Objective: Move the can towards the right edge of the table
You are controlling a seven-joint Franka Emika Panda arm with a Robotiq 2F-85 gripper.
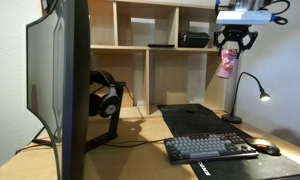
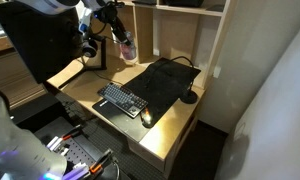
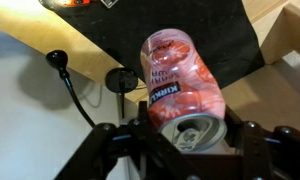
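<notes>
The pink-red can with a silvery top is held in my gripper, whose jaws are shut on its top end. In both exterior views the can hangs high in the air under my gripper, well above the light-wood table and its black mat. In the wrist view the mat and table edge lie far below the can.
A keyboard and mouse lie on the mat. A black gooseneck lamp stands near the can. Headphones on a stand, a monitor and a shelf unit are nearby.
</notes>
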